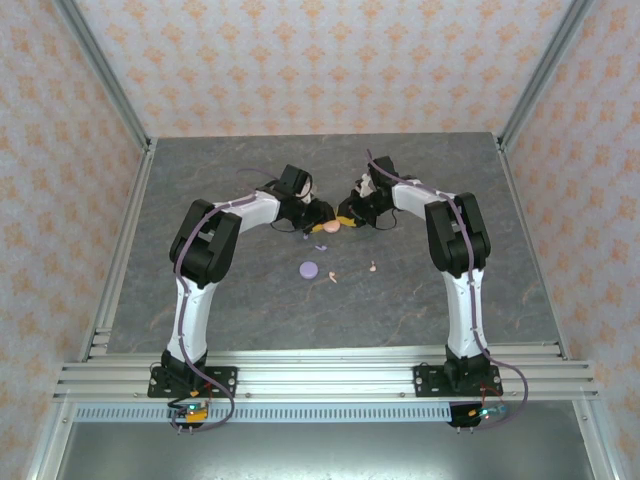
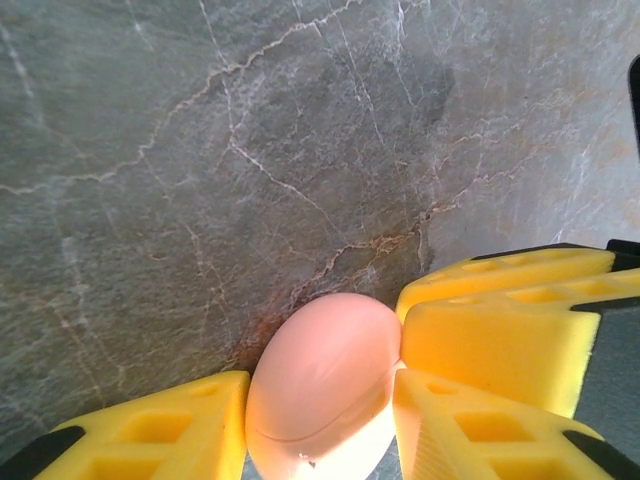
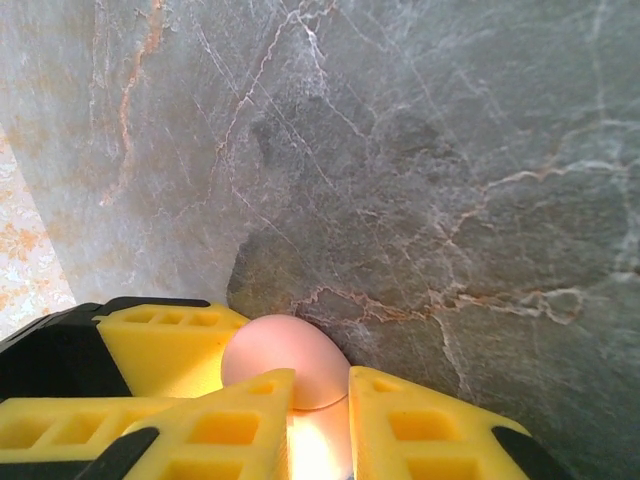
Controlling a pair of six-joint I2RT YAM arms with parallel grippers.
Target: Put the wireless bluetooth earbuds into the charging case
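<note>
A pink earbud (image 1: 331, 277) lay on the table (image 1: 200, 180) just right of the purple disc (image 1: 309, 269), below frame centre. A second pink earbud (image 1: 373, 266) lay further right. Both were apart from the pink case (image 1: 328, 229) above them.

I had the left gripper (image 2: 322, 400) closed down to the case's width, with its yellow fingers (image 2: 150, 435) pressed on either side. The right gripper (image 3: 310, 400) pinched the same case from the opposite side.

The table was grey stone-look with pale and rusty veins. Around it stood peach patterned walls (image 1: 300, 60), and a ribbed metal rail (image 1: 330, 372) ran across the lower frame.

Both wrist views cut the case off at the bottom edge, so I couldn't tell whether its lid was open. A lilac speck (image 1: 321, 247) just under the case was too small for me to identify.
</note>
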